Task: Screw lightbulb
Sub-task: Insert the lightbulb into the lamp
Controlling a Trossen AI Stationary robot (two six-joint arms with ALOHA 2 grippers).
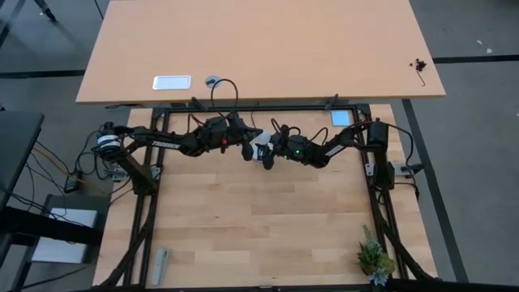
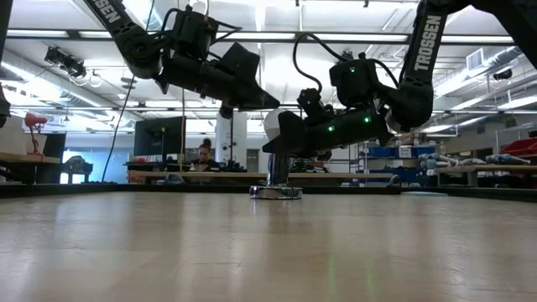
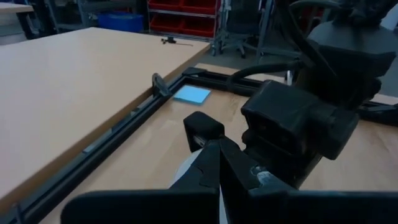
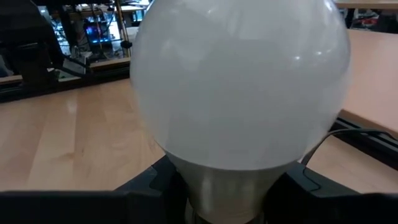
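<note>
Right hand [image 2: 281, 134] grasping the lightbulb [image 4: 239, 84] above the socket [image 2: 276, 191].
Left hand [image 3: 217, 180], clenched and empty, hovers just beside it.

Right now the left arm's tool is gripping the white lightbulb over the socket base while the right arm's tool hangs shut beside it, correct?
Not quite: the arms are swapped. The right wrist view shows the right tool closed around the neck of the lightbulb, held over the socket base. The left tool hangs shut beside it, holding nothing, as the left wrist view shows.
</note>
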